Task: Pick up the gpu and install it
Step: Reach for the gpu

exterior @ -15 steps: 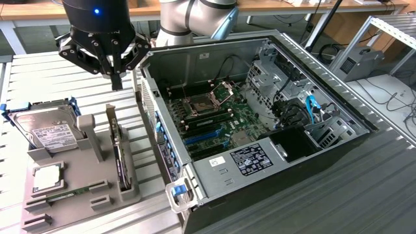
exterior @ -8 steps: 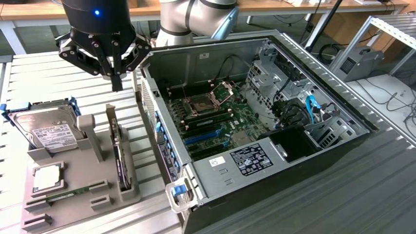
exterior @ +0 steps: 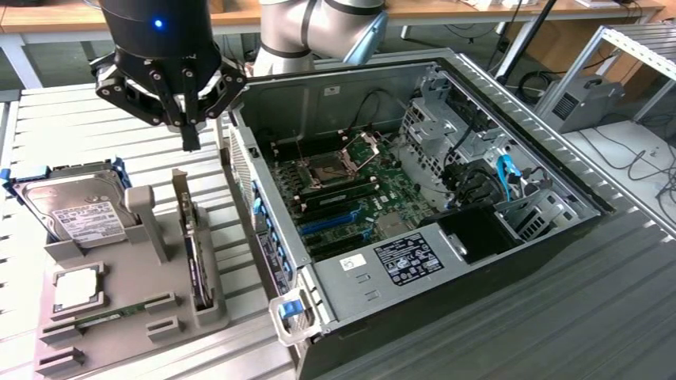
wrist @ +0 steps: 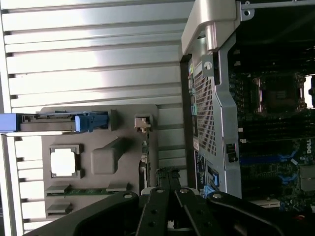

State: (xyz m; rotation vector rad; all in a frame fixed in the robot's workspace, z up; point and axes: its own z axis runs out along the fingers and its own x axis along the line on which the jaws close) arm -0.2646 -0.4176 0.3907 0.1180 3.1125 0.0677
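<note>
Your gripper (exterior: pixel 190 142) is hanging w/ fingers pinched shut on nothing, above the gpu (exterior: pixel 196 261) standing on edge in the gray holder (exterior: pixel 153 229) beside the pc case (exterior: pixel 338 305), so descending w/o opening is risking ramming & tipping the card.

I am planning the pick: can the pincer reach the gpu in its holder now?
Probably yes: the pincer hangs over one end of the gpu, which stands on edge in the grey holder, with nothing between them. Its jaws are shut, though.
</note>
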